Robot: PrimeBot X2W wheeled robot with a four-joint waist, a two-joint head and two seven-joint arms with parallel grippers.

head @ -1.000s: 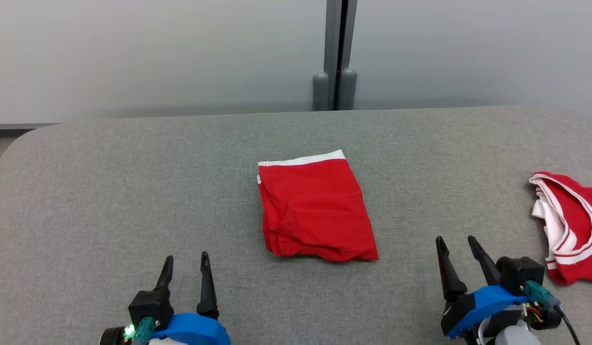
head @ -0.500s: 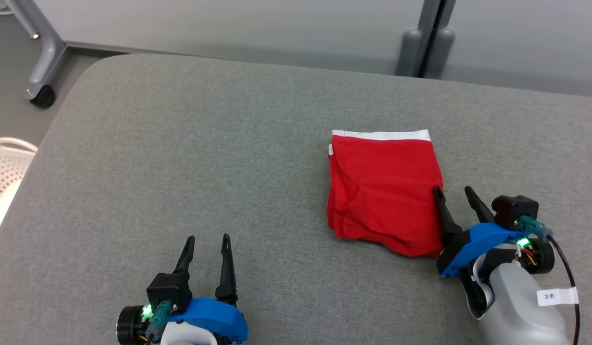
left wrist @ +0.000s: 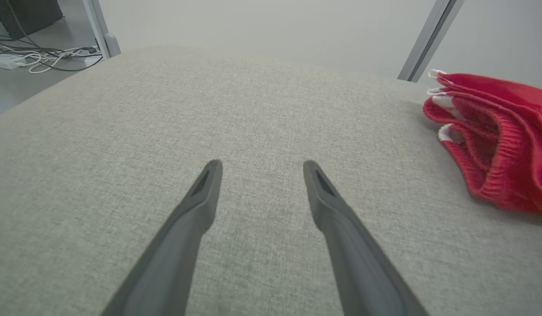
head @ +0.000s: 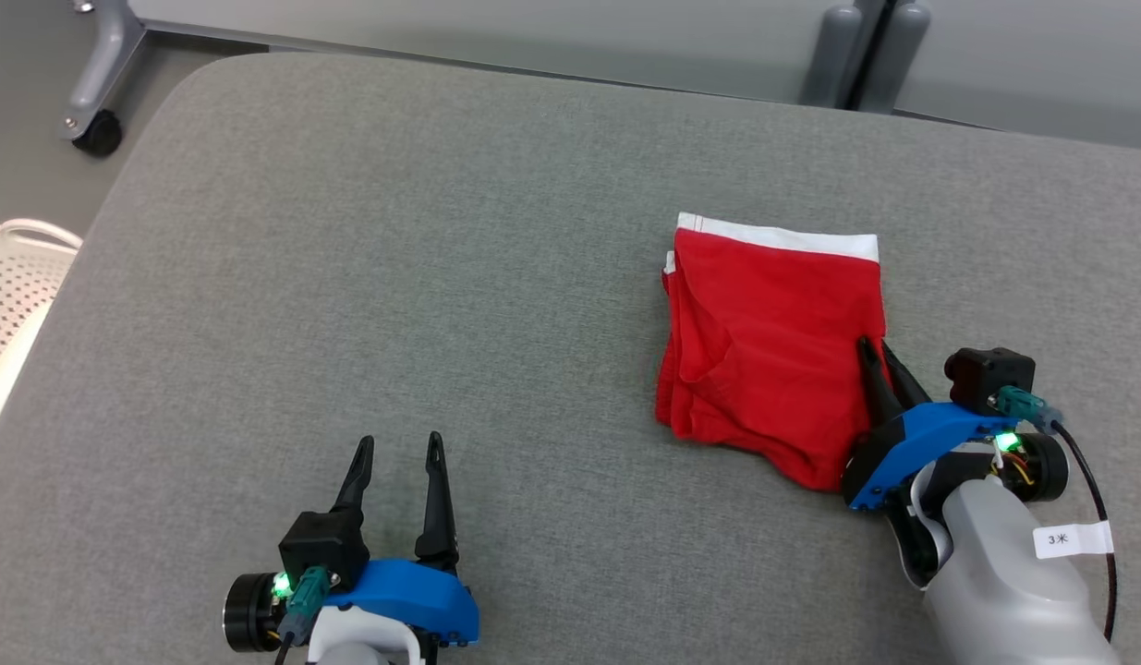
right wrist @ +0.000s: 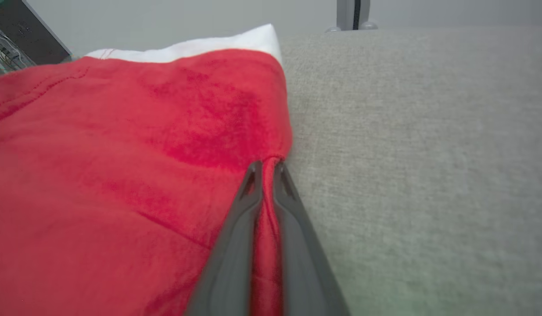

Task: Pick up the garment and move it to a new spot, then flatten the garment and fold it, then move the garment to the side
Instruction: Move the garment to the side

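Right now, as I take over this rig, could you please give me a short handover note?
Right gripper: jaws shut on the right edge of the red shorts, pinching a ridge of cloth.
Left gripper: jaws open, holding nothing, over bare grey table, apart from the shorts.
Shorts: folded into a compact rectangle, white waistband at the far end, lying on the table.
Done: flattening and folding, by the look of it.
Left: move the folded shorts to the side, then release.
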